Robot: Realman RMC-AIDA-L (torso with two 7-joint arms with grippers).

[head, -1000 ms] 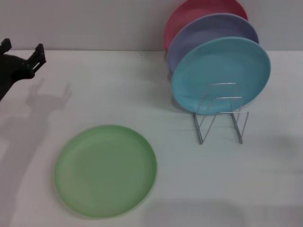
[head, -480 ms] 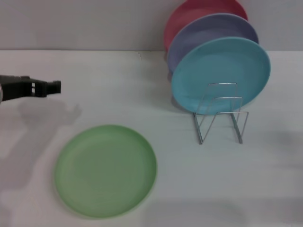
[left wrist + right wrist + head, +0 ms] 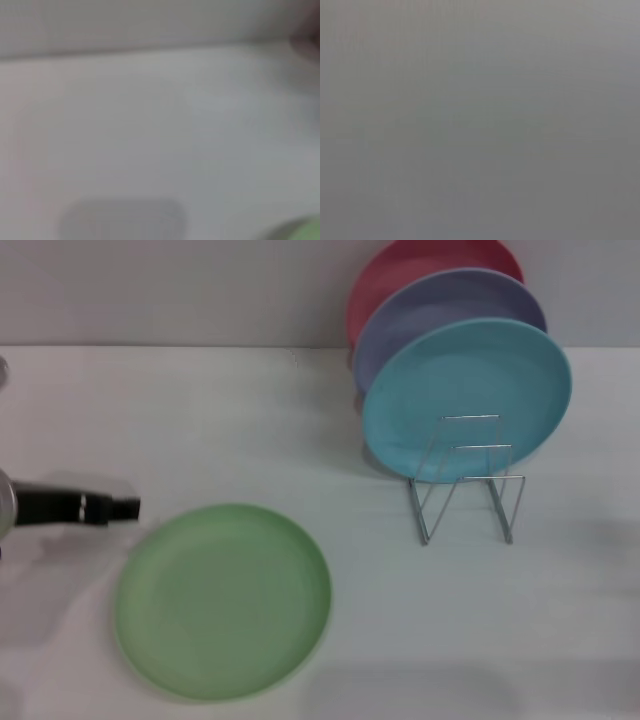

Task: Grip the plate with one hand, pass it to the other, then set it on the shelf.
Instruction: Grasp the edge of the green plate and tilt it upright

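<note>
Head view shows the light green plate (image 3: 222, 600) lying flat on the white table (image 3: 220, 420) at the near left, nothing on it, and the left gripper (image 3: 118, 508) low at the table's left edge, its black tip just beside the plate's left rim but apart from it; whether its jaws are parted or closed cannot be told from this side-on look. To grip well, it likely needs to come in low and level so one finger slips under the shallow rim, pinching the edge without pushing the plate away. Farther off to the right stands the wire rack (image 3: 466, 480), holding a turquoise plate (image 3: 466, 400), a lavender plate (image 3: 440, 310) and a pink plate (image 3: 410, 265) upright, its front loops free. Right gripper is out of sight
</note>
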